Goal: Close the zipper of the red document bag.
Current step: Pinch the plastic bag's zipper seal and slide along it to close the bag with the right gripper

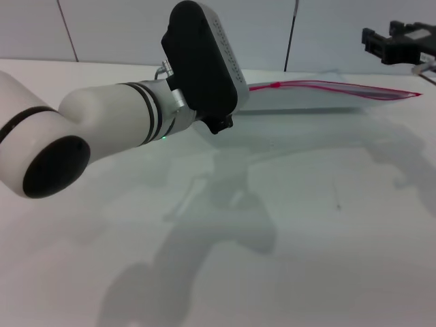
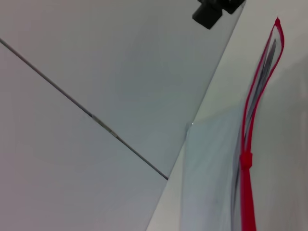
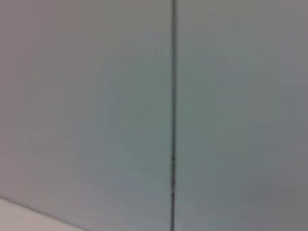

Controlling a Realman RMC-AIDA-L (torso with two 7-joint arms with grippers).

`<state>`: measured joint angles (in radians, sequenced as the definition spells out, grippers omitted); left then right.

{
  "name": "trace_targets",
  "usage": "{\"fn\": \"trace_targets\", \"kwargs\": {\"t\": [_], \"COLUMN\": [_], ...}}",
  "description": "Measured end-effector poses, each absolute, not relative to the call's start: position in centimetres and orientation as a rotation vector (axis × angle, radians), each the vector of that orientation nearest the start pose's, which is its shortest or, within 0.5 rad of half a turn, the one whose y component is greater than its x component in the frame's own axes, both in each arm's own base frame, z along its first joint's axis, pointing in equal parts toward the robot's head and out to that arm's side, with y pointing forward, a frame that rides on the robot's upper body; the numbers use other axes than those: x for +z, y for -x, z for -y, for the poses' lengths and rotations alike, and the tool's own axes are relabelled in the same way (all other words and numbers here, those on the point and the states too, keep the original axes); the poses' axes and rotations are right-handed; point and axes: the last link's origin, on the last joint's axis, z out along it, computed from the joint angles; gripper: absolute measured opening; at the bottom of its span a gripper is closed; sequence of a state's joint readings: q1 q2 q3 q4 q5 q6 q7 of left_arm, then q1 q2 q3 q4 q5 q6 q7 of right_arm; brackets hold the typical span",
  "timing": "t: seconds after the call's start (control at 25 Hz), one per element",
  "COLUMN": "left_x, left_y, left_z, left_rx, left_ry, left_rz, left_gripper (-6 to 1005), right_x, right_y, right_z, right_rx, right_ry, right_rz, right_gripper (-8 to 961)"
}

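Left arm (image 1: 102,126): white, jointed, with black bands; reaches from the near left side of the head view toward the middle, forearm angled upward and away. Ends in a silver collar and a black, rounded wrist housing (image 1: 201,58), turned with its broad back to the head camera; a small green light shows under the collar. Fingers hidden behind the housing.

Right gripper (image 1: 402,42): black, raised at the far right corner of the head view, well apart from the left arm. Finger state not discernible.
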<state>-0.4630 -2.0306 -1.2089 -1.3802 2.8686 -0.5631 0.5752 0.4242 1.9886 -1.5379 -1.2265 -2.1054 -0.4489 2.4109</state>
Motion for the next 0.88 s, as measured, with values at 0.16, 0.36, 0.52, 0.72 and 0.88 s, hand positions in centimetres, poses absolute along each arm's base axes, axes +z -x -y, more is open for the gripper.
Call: {"fn": "trace_targets", "kwargs": {"t": [0.16, 0.36, 0.52, 0.72, 0.88], "left_x": [-4.9, -4.6, -4.3, -4.3, -4.3], "left_y": [13.3, 12.9, 12.5, 12.4, 12.3], "left_z": [-38.6, -38.7, -38.7, -38.8, -38.8], "left_rx": [0.15, 0.135, 0.113, 0.11, 0.11], "left_ry": [2.274, 2.266, 2.257, 2.254, 2.255], "left_rz": [-0.083, -0.088, -0.096, -0.102, -0.106], "left_gripper": [55, 55, 55, 55, 55], "right_x": [4.5, 4.2, 3.5, 3.1, 2.8], "right_y": [-17.8, -16.8, -15.9, -15.4, -14.9], "right_z": [-42.4, -42.2, -42.0, -41.7, -41.7], "right_rx": [0.415, 0.412, 0.371, 0.33, 0.269], "right_ry": [2.133, 2.249, 2.333, 2.392, 2.43], "right_rz": [-0.634, -0.567, -0.502, -0.446, -0.394], "right_gripper": [522, 522, 522, 522, 522]}}
